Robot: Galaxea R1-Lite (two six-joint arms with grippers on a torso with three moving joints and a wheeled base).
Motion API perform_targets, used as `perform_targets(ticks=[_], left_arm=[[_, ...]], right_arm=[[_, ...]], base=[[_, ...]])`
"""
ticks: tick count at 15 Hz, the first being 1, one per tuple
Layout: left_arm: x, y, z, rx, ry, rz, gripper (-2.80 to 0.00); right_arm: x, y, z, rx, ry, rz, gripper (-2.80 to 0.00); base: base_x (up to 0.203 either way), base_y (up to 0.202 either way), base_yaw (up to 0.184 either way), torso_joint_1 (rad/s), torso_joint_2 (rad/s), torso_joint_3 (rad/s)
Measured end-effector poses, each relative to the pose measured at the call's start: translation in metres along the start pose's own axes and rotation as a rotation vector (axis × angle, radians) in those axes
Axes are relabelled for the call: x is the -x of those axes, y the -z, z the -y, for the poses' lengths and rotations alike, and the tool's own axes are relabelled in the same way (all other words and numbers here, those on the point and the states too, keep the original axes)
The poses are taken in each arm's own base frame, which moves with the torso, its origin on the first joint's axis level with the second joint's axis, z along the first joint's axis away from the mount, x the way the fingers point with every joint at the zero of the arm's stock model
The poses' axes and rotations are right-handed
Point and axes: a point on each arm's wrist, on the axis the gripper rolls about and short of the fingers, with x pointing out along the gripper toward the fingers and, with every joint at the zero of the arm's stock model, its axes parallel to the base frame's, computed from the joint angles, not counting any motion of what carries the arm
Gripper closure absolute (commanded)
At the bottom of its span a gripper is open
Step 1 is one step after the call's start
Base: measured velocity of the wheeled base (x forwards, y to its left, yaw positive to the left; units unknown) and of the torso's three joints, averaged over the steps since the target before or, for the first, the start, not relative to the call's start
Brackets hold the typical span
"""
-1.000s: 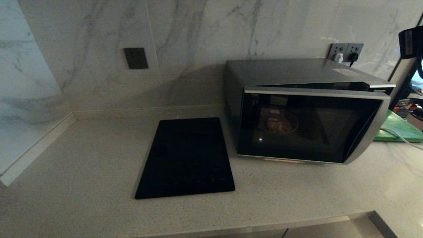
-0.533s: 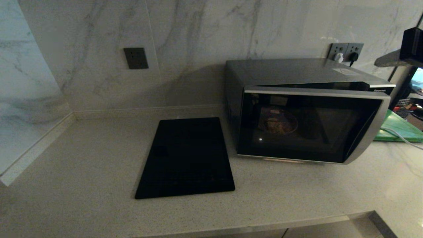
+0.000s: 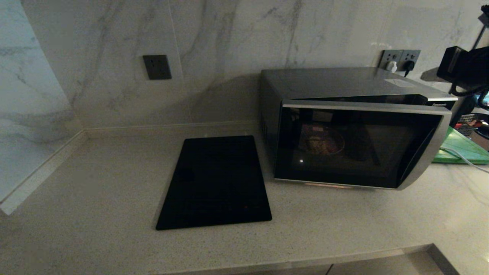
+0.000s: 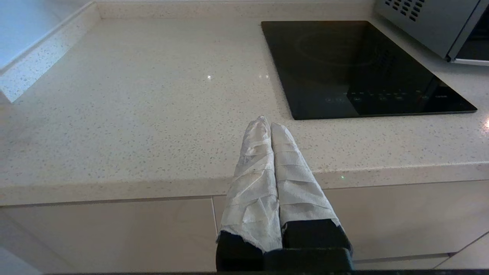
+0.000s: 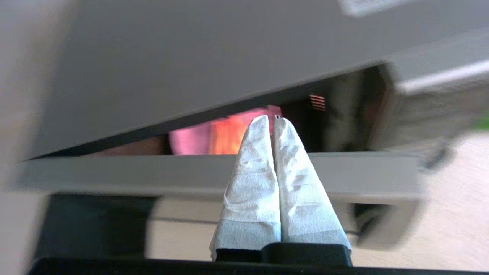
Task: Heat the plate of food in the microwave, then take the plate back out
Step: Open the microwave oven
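Head view, microwave (image 3: 355,130) ajar, plate of food (image 3: 321,142) inside

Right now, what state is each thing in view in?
microwave: door ajar, swung partly out from the body.
plate of food: inside the microwave, seen through the glass.
right gripper: shut, empty, above the door gap.
left gripper: shut, empty, parked at the counter edge.
black slab: flat on the counter, bare.
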Motion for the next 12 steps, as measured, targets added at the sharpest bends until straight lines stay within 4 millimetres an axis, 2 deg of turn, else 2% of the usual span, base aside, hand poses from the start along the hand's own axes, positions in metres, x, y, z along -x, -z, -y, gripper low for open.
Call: perform_targets(ticks=[3,12], left_arm=[[0.000,0.000,0.000,0.000,0.000,0.000,0.00],[0.000,0.000,0.000,0.000,0.000,0.000,0.00]], right_arm=[[-0.009,0.007,0.007,0.018,0.089,-0.046,0.00],[-0.020,0.018,0.013,0.014,0.137,-0.110,0.00]], base=[[0.000,0.000,0.000,0.000,0.00,0.000],[0.000,0.000,0.000,0.000,0.00,0.000]])
